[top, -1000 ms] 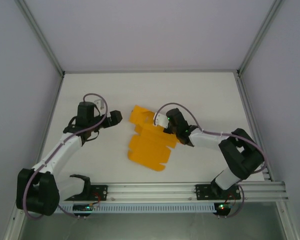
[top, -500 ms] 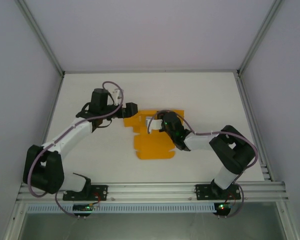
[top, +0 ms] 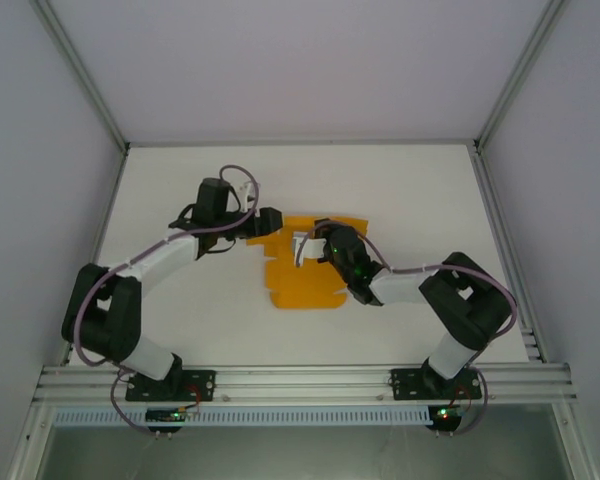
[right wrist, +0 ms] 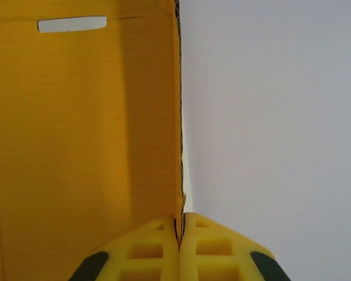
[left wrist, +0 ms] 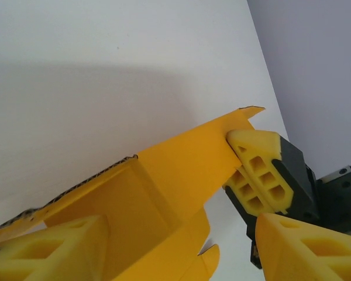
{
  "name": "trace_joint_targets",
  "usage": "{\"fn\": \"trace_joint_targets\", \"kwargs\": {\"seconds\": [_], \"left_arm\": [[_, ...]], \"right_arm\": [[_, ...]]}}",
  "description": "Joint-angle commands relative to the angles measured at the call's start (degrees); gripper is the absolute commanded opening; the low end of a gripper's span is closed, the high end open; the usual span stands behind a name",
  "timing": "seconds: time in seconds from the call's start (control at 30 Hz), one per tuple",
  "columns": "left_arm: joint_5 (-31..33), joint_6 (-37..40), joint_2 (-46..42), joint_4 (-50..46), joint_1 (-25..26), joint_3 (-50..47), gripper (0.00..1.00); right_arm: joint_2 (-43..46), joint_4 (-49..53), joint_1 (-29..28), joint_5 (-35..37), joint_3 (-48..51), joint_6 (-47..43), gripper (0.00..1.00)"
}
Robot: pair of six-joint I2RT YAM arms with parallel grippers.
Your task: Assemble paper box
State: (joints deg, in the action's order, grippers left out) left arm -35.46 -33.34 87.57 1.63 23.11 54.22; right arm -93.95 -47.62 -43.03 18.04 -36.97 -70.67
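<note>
A metal rail (top: 300,380) lines the tabletop's (top: 410,190) near edge; mid-tabletop lies the paper box (top: 305,285), a partly folded sheet, long axis running far-to-near; the right gripper (top: 303,245) overhangs its far half, jaws pinching a raised edge; the left gripper's (top: 273,222) jaws stand apart around the far-left flap.

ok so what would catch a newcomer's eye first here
The bright orange-yellow paper box, a partly folded sheet, lies in the middle of the white table. The right gripper is shut on one raised edge of it, and the left gripper reaches in from the left, fingers apart around a flap.
</note>
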Motion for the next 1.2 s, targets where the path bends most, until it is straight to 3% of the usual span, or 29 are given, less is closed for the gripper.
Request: {"fn": "trace_joint_targets", "kwargs": {"seconds": [0.0,0.17,0.37,0.6,0.77,0.87,1.07,1.17], "left_arm": [[-4.59,-2.75,2.89,5.2,1.03,0.92,0.63],[-8.83,-6.71,6.62,12.07,2.43,1.8,0.51],[-8.22,-8.47,8.99,13.99,3.68,2.92,0.32],[-5.99,-8.75,9.02,14.7,3.67,2.58,0.3],[-5.63,-6.8,7.35,12.56,3.56,2.12,0.43],[-2.85,-2.6,2.99,6.81,3.26,1.11,0.6],[11.89,5.17,-10.14,-4.88,2.07,-5.13,0.98],[21.14,6.44,-14.33,-10.59,0.74,-7.9,1.0]], "right_arm": [[2.58,-0.63,-0.38,-0.26,0.66,4.36,0.02],[2.55,0.33,-1.02,-0.82,0.61,6.12,0.02],[1.51,-0.79,-1.89,-0.25,0.68,6.29,0.02],[1.62,-1.08,-2.15,-0.07,1.19,7.78,0.02],[2.02,-0.51,-2.09,0.28,1.29,8.62,0.02],[2.67,0.4,-1.71,1.35,1.48,8.49,0.02],[4.78,2.97,-0.37,2.63,1.96,8.91,0.02],[5.78,3.39,-0.26,3.31,2.38,9.26,0.03]]}}
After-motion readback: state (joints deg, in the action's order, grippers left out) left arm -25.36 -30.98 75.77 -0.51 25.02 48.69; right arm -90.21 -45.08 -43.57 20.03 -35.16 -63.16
